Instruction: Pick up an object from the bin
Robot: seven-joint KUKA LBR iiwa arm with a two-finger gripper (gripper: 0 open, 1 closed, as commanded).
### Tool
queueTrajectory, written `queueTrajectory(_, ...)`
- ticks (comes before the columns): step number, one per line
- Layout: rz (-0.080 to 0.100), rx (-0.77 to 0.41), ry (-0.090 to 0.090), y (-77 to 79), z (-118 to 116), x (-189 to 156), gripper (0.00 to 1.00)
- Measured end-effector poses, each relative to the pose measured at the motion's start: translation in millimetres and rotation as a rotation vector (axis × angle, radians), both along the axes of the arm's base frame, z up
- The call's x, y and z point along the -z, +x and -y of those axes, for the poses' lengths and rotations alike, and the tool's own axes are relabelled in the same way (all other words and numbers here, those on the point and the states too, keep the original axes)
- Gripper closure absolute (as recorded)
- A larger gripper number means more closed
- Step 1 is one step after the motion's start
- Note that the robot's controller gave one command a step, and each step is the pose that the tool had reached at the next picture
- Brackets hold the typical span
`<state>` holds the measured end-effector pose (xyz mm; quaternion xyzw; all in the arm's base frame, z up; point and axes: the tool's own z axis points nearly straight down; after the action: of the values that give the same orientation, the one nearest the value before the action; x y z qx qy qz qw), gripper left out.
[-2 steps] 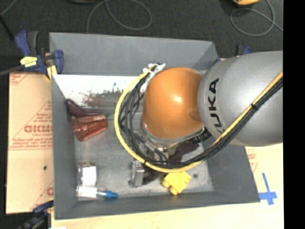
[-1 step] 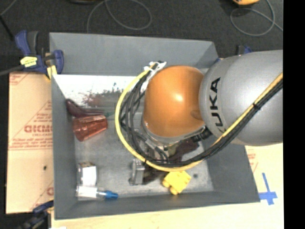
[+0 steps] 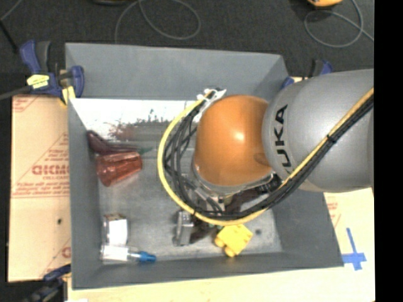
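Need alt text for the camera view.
A robot arm reaches down into a grey bin, its pincer by the near wall beside a yellow block. A red cup lies at left, a blue-capped tube in the near-left corner.

- The arm [image 3: 327,137], with its orange cover [image 3: 230,140] and loop of cables [image 3: 173,168], overhangs the right half of the bin [image 3: 82,187] and hides the floor there.
- Near the top-left corner, a red translucent cup [image 3: 118,167] lies on its side, with a dark maroon piece [image 3: 99,142] touching it.
- In the bottom-left corner, a white piece [image 3: 116,230] and a blue-capped tube [image 3: 129,255] lie close together.
- Bare floor runs between the cup and the white piece, as far as the cables.
- By the bottom wall, the end effector [image 3: 184,227], a dark brown piece [image 3: 203,233] and a yellow block [image 3: 233,239] crowd together. Bare floor separates them from the tube.
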<state>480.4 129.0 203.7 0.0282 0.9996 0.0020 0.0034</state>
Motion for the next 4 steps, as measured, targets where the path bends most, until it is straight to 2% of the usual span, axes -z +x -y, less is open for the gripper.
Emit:
queueTrajectory(1, -0.002, 0.029, -0.002, 8.7, 36.5, 41.3, 0.00)
queueTrajectory(2, -0.004, 0.012, -0.003, 19.4, 63.3, 61.7, 0.00)
queueTrajectory(3, 0.000, -0.048, -0.003, 30.0, 81.4, 77.4, 0.00)
queueTrajectory(4, -0.002, 0.001, -0.002, 37.5, 80.1, 91.7, 0.00)
